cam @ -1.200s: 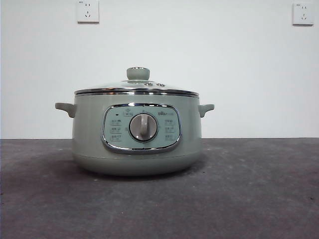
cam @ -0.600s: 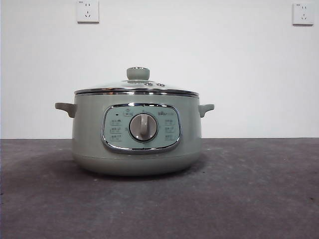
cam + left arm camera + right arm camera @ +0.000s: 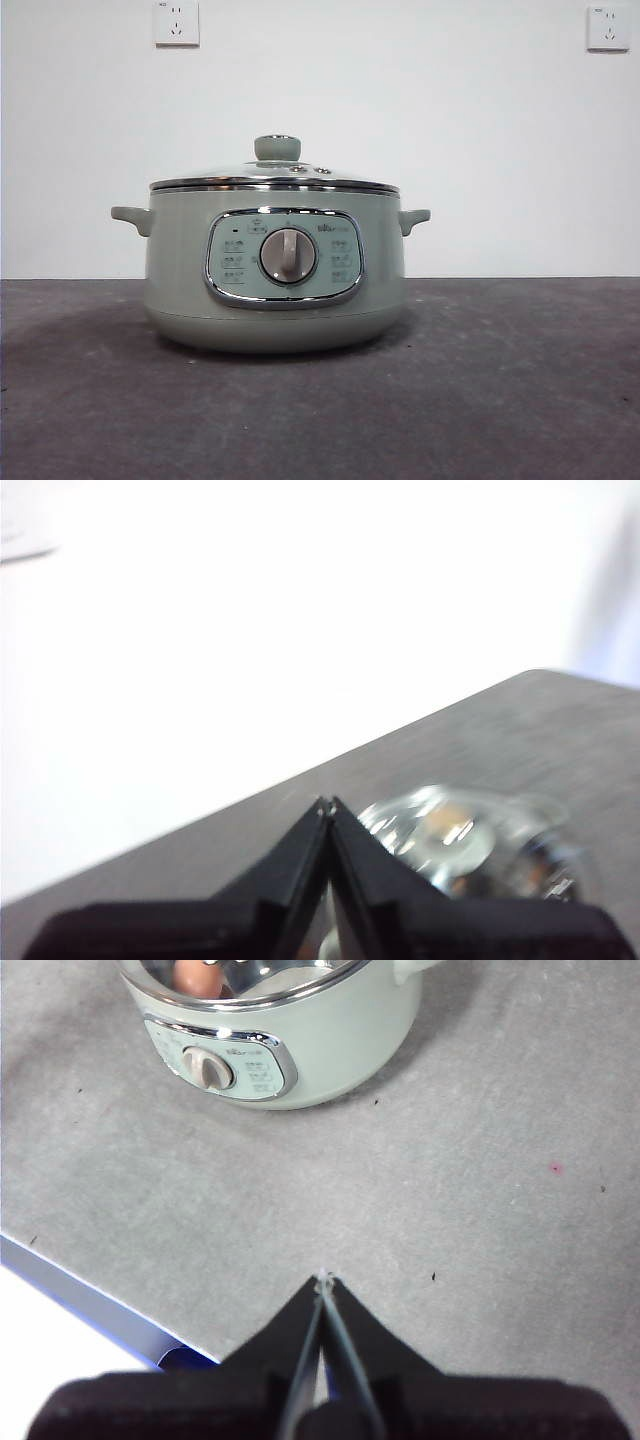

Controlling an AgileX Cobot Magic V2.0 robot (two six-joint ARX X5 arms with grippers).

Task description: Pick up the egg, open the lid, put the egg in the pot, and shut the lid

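The sage-green pot [image 3: 275,300] stands on the table with its grey dial [image 3: 288,255] facing the front view. The glass lid [image 3: 275,180] sits closed on it, its green knob [image 3: 277,148] on top. In the right wrist view the pot [image 3: 330,1050] lies ahead, and the brown-orange egg [image 3: 195,972] shows inside through the glass. My right gripper [image 3: 323,1280] is shut and empty, above bare table in front of the pot. My left gripper [image 3: 327,802] is shut and empty, above and apart from the blurred lid [image 3: 470,840]. Neither arm shows in the front view.
The grey table [image 3: 500,390] runs to a white wall with two sockets [image 3: 176,22] [image 3: 608,27]. The table's front edge with a blue strip [image 3: 90,1295] is near my right gripper.
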